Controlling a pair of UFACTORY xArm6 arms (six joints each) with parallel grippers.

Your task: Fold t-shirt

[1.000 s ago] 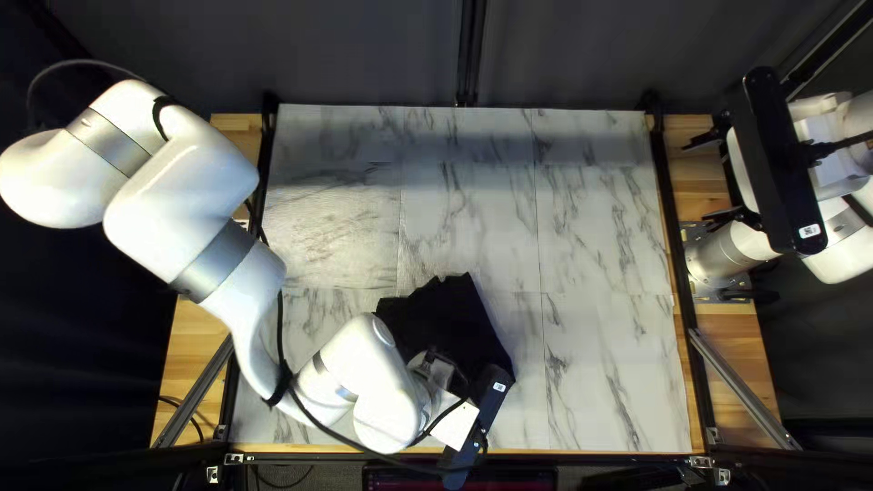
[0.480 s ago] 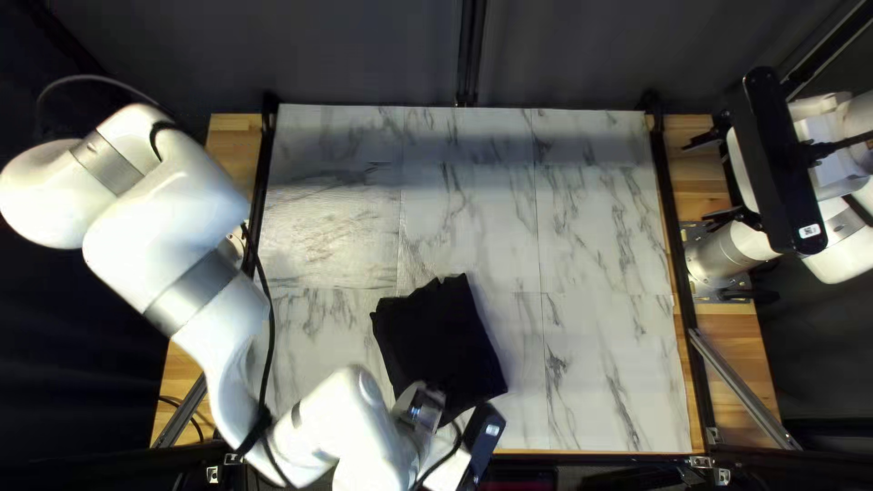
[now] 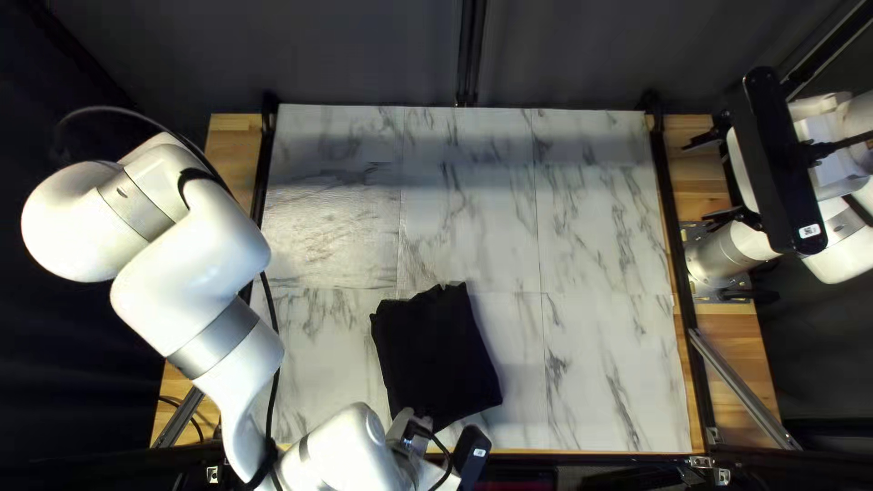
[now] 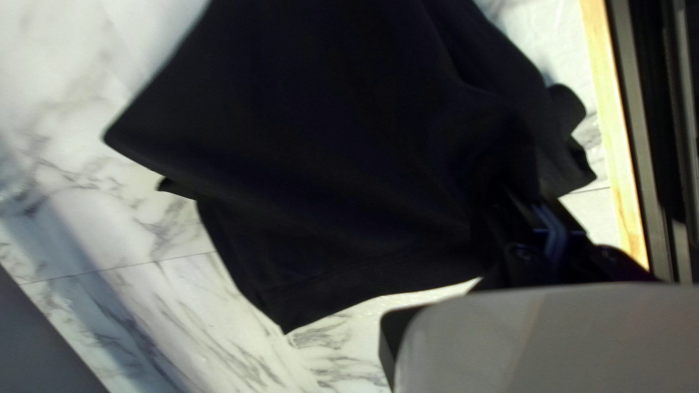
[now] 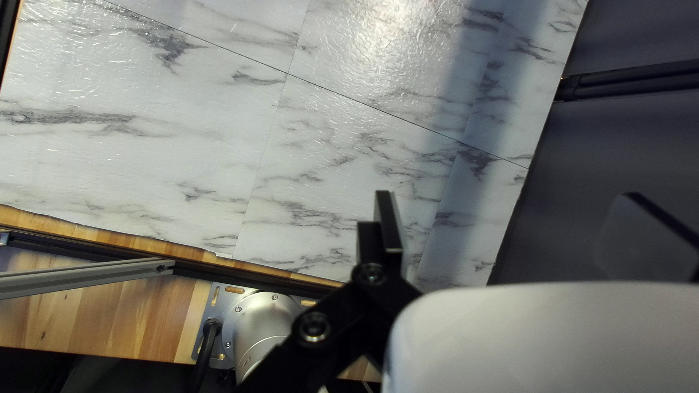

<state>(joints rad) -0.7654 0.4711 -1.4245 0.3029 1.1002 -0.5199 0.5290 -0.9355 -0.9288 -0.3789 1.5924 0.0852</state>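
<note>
With twelve at the far edge in the top left view, my left fingers (image 4: 523, 211), at the shirt's seven o'clock, have drawn back towards six over the last second, baring more of the cloth. They look clamped on its near edge. The black shirt (image 3: 435, 355) lies between six and seven on the desk (image 3: 605, 227) and has slid slightly with the pull. It's already a compact bundle, so I judge this a tug to shift or straighten it; too much could spoil the layers. My right fingers (image 5: 391, 218), near two o'clock, haven't moved: wide apart, holding nothing.
</note>
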